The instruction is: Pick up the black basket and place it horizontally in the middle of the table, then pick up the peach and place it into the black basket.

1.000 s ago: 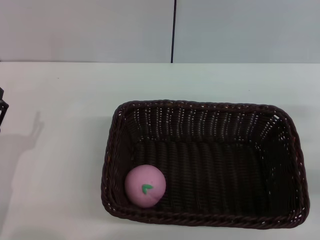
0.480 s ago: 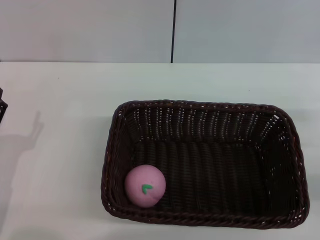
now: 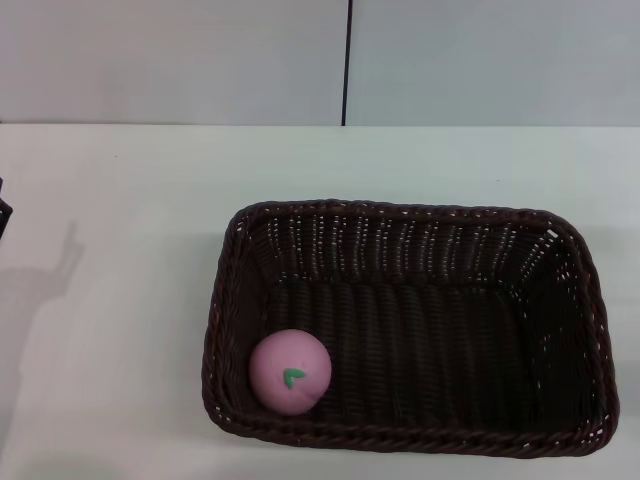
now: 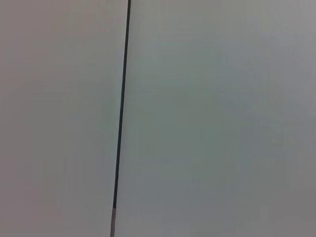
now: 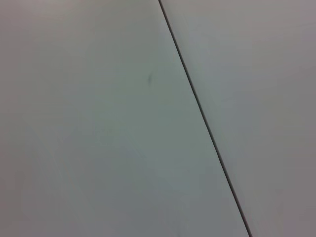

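Though barely visible, left hand (image 3: 3, 211) at edge.

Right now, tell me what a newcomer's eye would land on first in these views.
The basket dominates the head view, lying lengthwise on the white table, toward its right and near side. The pink peach stands out inside it, tucked in the near-left corner. A sliver of the left tool shows at the left edge; both wrist views show only a plain wall.
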`<state>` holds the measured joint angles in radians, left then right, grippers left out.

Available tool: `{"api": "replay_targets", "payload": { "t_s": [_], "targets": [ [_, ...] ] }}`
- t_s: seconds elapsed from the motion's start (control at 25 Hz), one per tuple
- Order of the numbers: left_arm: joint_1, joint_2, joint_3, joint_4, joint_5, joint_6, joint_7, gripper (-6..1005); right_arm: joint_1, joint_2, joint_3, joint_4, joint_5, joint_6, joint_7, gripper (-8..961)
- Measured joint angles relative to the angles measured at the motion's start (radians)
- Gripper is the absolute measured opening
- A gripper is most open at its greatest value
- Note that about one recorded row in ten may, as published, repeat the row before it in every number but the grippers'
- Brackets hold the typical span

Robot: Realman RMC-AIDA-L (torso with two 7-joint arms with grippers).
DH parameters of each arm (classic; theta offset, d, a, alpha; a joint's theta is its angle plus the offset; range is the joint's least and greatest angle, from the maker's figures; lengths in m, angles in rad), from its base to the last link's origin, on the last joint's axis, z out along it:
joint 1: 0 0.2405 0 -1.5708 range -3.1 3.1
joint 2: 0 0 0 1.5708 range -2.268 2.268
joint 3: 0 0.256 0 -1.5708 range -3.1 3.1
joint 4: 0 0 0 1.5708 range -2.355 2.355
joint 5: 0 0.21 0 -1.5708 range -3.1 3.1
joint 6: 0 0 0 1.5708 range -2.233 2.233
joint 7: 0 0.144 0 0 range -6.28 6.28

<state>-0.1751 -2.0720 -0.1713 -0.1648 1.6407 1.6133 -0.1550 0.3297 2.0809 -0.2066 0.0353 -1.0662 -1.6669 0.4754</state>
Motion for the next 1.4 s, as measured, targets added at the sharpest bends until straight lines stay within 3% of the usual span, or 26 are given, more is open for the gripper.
{"api": "replay_targets", "payload": {
  "t_s": [1.4],
  "targets": [
    [0.003,-0.002,0.02,-0.05,0.021,0.033,0.039,849,-0.024,0.0,0.023,0.005,0.009,-0.008,0.075,666]
  ]
}}
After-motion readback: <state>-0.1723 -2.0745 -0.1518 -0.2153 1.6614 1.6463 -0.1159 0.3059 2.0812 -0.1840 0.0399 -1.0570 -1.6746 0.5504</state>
